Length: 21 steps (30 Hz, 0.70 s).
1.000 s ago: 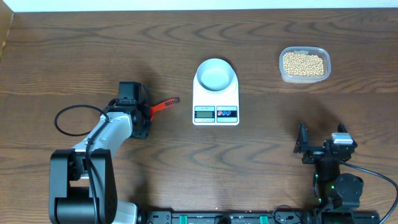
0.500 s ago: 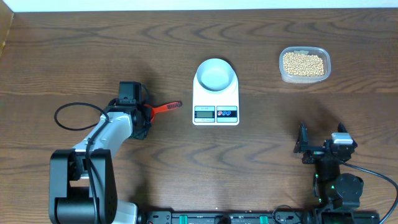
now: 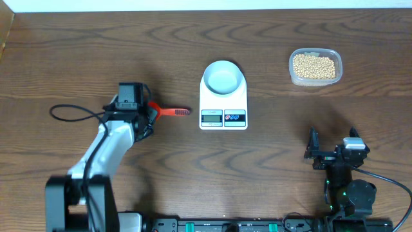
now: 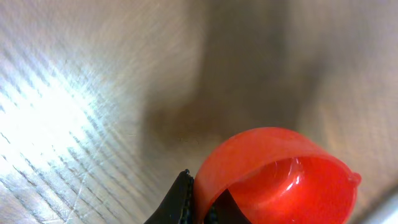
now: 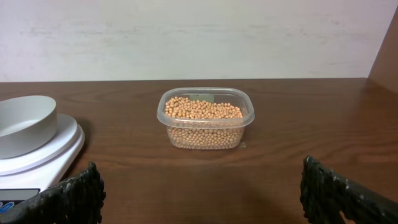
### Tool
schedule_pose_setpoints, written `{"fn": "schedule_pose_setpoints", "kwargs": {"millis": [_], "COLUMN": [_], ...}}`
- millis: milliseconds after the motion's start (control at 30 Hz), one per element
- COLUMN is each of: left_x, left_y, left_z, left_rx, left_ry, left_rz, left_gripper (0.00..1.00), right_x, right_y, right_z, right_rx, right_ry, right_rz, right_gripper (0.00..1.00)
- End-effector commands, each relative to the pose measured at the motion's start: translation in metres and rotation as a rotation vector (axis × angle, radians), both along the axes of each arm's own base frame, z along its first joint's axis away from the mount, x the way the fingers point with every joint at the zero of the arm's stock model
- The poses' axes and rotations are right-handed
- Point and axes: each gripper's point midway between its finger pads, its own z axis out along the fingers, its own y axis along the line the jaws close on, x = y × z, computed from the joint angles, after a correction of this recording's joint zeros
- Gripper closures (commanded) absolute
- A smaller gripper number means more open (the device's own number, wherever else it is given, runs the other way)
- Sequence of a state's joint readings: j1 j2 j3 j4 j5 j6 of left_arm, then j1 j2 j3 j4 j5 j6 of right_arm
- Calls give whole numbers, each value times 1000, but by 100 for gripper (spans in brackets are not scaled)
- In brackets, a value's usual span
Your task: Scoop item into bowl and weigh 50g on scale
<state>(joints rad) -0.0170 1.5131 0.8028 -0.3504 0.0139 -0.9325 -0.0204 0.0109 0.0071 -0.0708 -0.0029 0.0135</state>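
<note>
Left fingers grip the red scoop; right fingers gape, idle. Next — carry it to the beans.

The left gripper has turned the red scoop it clamps. The scoop slanted toward the table's far edge before and now lies level, pointing at the left side of the scale. The left arm has risen, and the black cable loop beside it has flattened.

Bowl on scale, tub rightward
</note>
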Motion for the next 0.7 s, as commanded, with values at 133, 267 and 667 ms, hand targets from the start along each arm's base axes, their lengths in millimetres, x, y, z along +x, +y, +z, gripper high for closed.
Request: {"fn": "schedule_pose_setpoints", "kwargs": {"millis": [133,267,667], "left_x": [9,8,8], "left_y": [5,4,4], "left_z": [68,92,103], "left_rx": [136,141,139], "left_ry": [-199,-276,-310], "left_rz": [-185,-179,-170], "left_gripper": [93,93,93], "right_x": [0,0,0], "right_y": [-2,-2,-2], "right_z": [-1,-1,-1], "right_rx": [-11,-11,-11], "right_ry": [1,1,1], "right_rz": [-8,-8,-8], "right_gripper": [1,1,1]}}
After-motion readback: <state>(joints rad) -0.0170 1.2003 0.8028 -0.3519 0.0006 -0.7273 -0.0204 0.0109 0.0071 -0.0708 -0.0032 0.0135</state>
